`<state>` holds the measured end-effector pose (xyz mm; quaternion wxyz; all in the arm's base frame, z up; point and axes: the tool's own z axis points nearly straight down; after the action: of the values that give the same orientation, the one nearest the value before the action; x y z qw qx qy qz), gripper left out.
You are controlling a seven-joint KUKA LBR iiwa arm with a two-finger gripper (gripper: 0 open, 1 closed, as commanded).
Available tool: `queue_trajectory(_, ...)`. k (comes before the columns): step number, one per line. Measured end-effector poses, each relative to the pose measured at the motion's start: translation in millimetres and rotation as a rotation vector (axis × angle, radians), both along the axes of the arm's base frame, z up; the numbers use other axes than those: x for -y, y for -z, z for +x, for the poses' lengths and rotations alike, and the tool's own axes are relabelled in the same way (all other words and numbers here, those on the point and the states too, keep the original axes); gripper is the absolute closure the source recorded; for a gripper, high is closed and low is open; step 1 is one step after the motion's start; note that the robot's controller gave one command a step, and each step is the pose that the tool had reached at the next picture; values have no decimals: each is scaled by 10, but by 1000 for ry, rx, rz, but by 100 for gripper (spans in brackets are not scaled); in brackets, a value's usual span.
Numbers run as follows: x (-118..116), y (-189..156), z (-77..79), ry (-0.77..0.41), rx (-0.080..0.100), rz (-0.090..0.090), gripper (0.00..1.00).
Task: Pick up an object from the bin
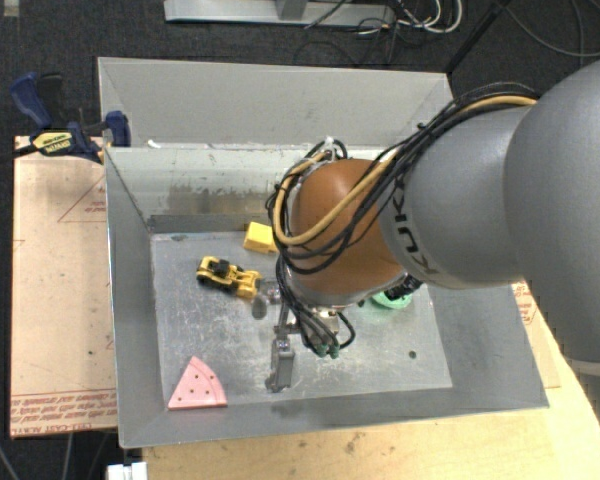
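Grey metal bin holds four small things, well apart. The gripper hangs over bare floor at the near side. Clenched or released, I cannot tell. Nearest, near left, lies a pink wedge — probably light and stiff, best pinched across its straight edges. Farther: a yellow toy digger, a yellow block, a green piece.

We're looking down into grey bin. We're seeing arm coming in from right, gripper hanging low over bare floor near front wall. Yellow toy digger lying just up-left of it, yellow block beyond. Pink wedge sitting in front-left corner. Green thing peeking from under arm.
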<state>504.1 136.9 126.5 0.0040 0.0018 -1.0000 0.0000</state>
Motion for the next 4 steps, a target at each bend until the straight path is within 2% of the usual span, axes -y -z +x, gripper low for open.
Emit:
queue_trajectory(1, 5, -44, 19, 3, 7, 1, 0)
queue_trajectory(2, -112, 27, 482, -31, 10, 1, 0)
queue_trajectory(3, -205, 378, 650, 41, 18, 3, 0)
queue_trajectory(4, -142, 510, 909, 116, 21, 5, 100)
